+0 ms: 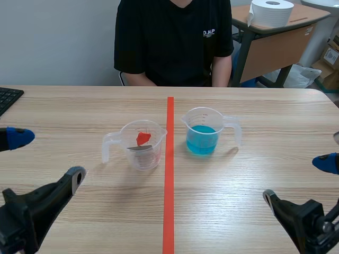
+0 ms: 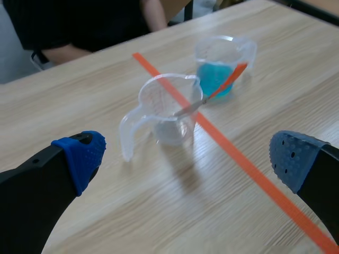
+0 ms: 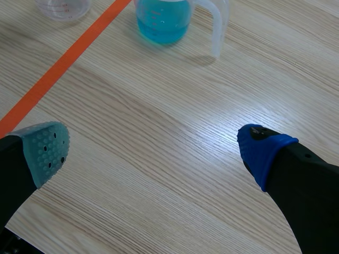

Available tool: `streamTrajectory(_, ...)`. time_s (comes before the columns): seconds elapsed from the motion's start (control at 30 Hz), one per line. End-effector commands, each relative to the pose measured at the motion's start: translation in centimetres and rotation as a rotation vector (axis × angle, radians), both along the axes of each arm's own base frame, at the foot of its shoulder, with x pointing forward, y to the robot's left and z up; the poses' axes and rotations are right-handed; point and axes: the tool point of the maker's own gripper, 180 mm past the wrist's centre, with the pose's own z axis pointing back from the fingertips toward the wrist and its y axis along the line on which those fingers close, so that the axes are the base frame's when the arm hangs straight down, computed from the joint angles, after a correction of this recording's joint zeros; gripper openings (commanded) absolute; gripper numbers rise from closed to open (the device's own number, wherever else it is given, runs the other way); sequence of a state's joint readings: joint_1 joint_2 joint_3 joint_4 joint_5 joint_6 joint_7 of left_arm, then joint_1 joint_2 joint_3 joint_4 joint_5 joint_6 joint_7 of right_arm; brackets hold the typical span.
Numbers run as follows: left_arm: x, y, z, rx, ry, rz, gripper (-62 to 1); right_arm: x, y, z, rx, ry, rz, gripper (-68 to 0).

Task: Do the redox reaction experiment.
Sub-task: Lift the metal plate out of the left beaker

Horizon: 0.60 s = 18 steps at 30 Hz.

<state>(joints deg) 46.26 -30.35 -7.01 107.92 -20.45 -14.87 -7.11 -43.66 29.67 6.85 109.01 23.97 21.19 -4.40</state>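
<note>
A clear measuring cup (image 1: 142, 145) (image 2: 169, 110) stands just left of the orange tape line, handle to the left, with a metal strip with an orange-red end (image 1: 142, 141) (image 2: 212, 96) leaning inside it. A second clear cup (image 1: 204, 130) (image 2: 222, 64) (image 3: 164, 18) holding blue liquid stands just right of the line, handle to the right. My left gripper (image 1: 37, 164) (image 2: 185, 159) is open at the near left, well short of the cups. My right gripper (image 1: 312, 185) (image 3: 153, 153) is open at the near right, with bare table between its fingers.
A person in a black shirt (image 1: 172, 39) sits across the table. A black keyboard corner (image 1: 8, 98) lies at the far left edge. Behind the person stand a desk (image 1: 280, 32) with a white paper roll (image 1: 271, 11).
</note>
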Motion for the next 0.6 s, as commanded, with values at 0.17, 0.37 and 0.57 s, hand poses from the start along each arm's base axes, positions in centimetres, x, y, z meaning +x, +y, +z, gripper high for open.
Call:
streamTrajectory(0.17, -2.6, 4.6, -3.6, 0.101, 0.123, 0.092, 1.4, 0.7, 0.3, 1.1, 0.011, -0.04, 0.005, 0.4)
streamTrajectory(0.37, -6.3, 8.5, -7.3, 0.172, 0.269, 0.188, 1.4, 0.7, 0.3, 1.1, 0.011, -0.04, 0.005, 0.4)
streamTrajectory(0.57, -11.2, 11.7, -10.8, 0.191, 0.407, 0.323, 1.4, 1.0, 0.3, 1.4, 0.009, -0.051, 0.008, 0.4)
